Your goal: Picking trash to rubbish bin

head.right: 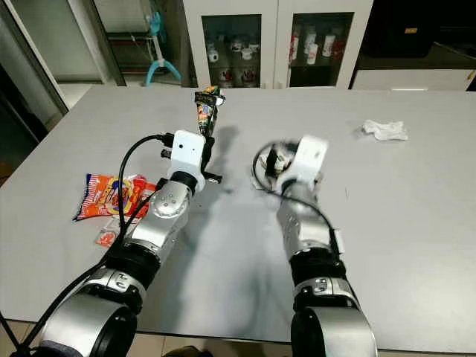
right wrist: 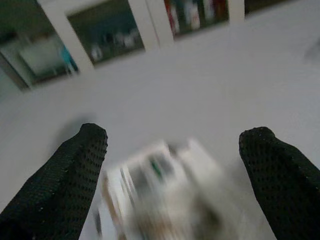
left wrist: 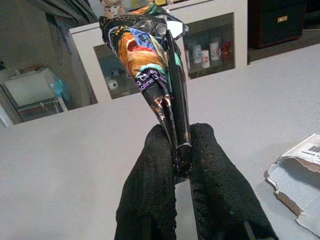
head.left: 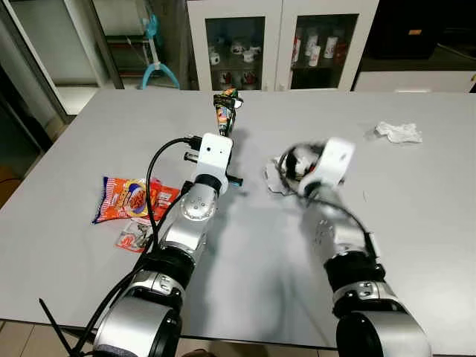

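My left gripper (left wrist: 181, 165) is shut on a dark, colourful cone-shaped wrapper (head.left: 224, 110), held up above the grey table (head.left: 416, 223). My right gripper (right wrist: 175, 145) is open just above a white torn paper package (head.left: 278, 175) lying mid-table, which looks blurred in the right wrist view (right wrist: 165, 200). An orange snack bag (head.left: 132, 198) and a small red-and-white wrapper (head.left: 134, 237) lie on the table left of my left arm. A crumpled white tissue (head.left: 399, 132) sits at the far right.
White cabinets with glass doors (head.left: 245, 44) holding cups and bottles stand behind the table. A dark doorway and frame are at the far left. The table's near edge runs under my arms.
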`<state>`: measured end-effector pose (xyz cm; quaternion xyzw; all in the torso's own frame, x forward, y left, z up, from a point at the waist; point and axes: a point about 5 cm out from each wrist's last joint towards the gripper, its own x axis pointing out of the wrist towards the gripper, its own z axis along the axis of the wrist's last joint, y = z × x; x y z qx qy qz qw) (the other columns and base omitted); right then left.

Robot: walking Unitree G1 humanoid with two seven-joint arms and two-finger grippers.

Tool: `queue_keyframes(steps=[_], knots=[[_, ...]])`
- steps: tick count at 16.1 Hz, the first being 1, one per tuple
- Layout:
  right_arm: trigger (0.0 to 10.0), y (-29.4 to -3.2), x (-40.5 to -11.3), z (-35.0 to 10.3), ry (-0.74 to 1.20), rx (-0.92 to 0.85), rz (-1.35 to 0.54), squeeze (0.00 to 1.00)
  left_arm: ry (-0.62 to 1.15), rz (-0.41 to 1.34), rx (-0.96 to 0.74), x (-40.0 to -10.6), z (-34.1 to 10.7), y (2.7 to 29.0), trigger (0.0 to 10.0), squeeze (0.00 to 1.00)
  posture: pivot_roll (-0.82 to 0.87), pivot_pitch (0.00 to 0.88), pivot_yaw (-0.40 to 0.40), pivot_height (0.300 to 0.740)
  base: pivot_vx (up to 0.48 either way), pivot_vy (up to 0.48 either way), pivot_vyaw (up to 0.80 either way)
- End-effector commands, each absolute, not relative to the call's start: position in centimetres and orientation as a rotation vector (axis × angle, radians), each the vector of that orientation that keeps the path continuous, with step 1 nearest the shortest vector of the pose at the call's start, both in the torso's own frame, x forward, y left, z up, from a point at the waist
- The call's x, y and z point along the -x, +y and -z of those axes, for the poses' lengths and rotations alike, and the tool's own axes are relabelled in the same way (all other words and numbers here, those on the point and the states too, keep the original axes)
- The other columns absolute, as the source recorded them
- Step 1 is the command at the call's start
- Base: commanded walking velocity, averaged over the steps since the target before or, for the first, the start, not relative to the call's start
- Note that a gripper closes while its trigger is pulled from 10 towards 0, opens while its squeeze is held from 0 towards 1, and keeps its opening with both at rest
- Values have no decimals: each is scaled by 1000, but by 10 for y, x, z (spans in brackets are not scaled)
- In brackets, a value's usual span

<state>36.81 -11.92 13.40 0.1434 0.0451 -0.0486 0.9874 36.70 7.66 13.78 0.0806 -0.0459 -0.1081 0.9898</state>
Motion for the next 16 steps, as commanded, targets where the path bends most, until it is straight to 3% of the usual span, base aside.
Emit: queue_keyframes(steps=[1,11,16], knots=[[10000,-117,-370,-143,63,-295,97,0,-82,221,-151,-367,-137,76,10000,0,21,0,76,740,0,0,0],[10000,-141,-373,-131,268,-307,297,0,-62,226,-138,-364,-131,73,10000,0,-16,0,65,740,0,0,0],[10000,-131,-377,-135,292,-334,241,0,-65,212,-132,-364,-131,73,10000,0,-5,0,50,740,0,0,0]])
